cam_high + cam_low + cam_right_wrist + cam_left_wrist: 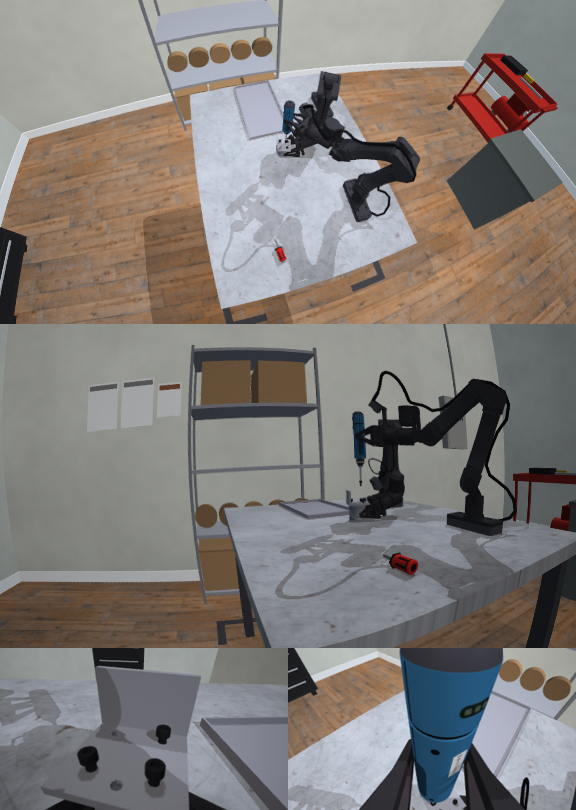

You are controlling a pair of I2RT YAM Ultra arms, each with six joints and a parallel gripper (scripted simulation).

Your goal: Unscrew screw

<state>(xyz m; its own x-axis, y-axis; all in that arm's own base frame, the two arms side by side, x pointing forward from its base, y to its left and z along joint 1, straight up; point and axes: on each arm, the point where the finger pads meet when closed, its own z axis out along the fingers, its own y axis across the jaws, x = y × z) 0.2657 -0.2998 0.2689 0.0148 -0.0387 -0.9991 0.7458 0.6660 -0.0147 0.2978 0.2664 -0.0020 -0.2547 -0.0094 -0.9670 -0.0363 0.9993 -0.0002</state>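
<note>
The joint module (pixel 281 153) stands on the table near the tray, also in the exterior view (pixel 354 509). Its grey bracket (pixel 145 731) lies on top with three black screws: front left (pixel 87 758), front right (pixel 155 771) and back (pixel 163 732). All stand a little proud, and I cannot tell which sits lowest. My left gripper (pixel 439 743) is shut on the dark blue electric screwdriver (pixel 447 720), held upright with its tip (pixel 359 483) well above the bracket. My right gripper (pixel 369 511) is low at the module's base, shut on it; its fingers are hidden in the right wrist view.
A flat grey tray (pixel 257 109) lies just behind the module. A red-handled screwdriver (pixel 280 252) lies near the table's front edge. A metal shelf (pixel 252 449) with boxes and discs stands behind the table. The left arm's base (pixel 359 200) sits at the table's side.
</note>
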